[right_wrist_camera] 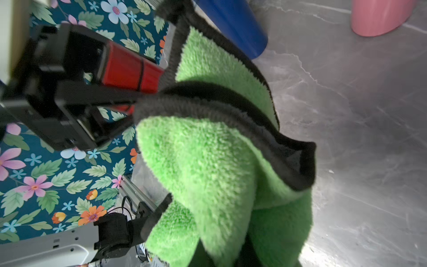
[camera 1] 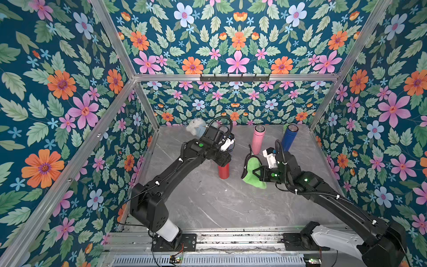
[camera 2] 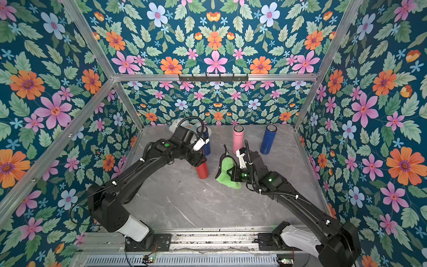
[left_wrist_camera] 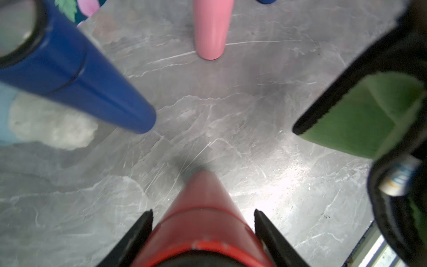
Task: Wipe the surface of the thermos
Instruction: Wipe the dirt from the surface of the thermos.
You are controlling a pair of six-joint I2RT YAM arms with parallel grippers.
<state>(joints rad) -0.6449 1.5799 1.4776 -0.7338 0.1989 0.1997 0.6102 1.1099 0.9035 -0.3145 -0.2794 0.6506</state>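
Observation:
A red thermos (camera 1: 223,172) (camera 2: 202,173) is held up off the grey marble table (camera 1: 219,203). My left gripper (camera 1: 223,160) (camera 2: 198,161) comes down over its top. In the left wrist view the two black fingers (left_wrist_camera: 138,233) flank the red thermos (left_wrist_camera: 203,208) and grip it. My right gripper (camera 1: 255,172) (camera 2: 229,172) is shut on a green cloth (camera 1: 250,176) (camera 2: 225,176) with black trim, which hangs just right of the thermos, apart from it. In the right wrist view the green cloth (right_wrist_camera: 208,161) covers the fingers, with the red thermos (right_wrist_camera: 129,69) beyond it.
A pink thermos (camera 1: 257,138) (left_wrist_camera: 211,30) and a blue thermos (camera 1: 288,138) stand at the back. Another blue thermos (camera 2: 206,145) (left_wrist_camera: 80,76) stands close behind my left gripper. A white and blue plush toy (camera 1: 196,127) lies in the back left corner.

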